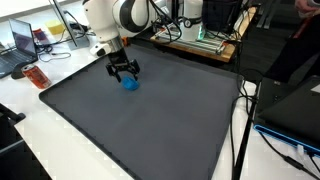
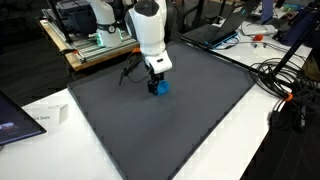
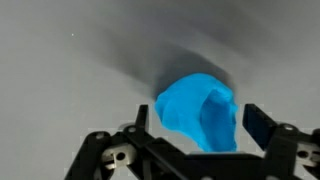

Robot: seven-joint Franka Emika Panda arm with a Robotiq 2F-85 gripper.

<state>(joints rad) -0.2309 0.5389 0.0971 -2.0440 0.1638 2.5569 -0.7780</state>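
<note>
Item under inspection: a small blue object (image 3: 198,112), irregular and lumpy in outline, lying on the dark grey mat (image 1: 150,130). In the wrist view it sits directly below the gripper (image 1: 125,76) and between the two fingers, somewhat nearer the right-hand pad (image 3: 258,124) than the opposite finger. A strip of bare mat shows on each side of it. No contact between pad and object is visible. The jaws stand spread apart, with nothing held. The object's long axis cannot be fixed with confidence: in the wrist view it appears slightly taller than wide, running roughly across the line that joins the fingers, but the picture is soft. Both exterior views show the blue object (image 1: 130,84) close to the fingertips: in one just under them, its lower part visible beneath them (image 2: 161,88), in the other beside them, to their right. The arm comes down on it steeply from above. Whether the fingertips have reached the mat surface cannot be told. Beyond the gripper, the mat is bare on all sides of the object. It lies on a white table (image 1: 40,140). Well away from the gripper, off the mat's edge, are a laptop (image 1: 22,40), a small reddish item (image 1: 36,76) and, in an exterior view, a tangle of cables (image 2: 285,80).
</note>
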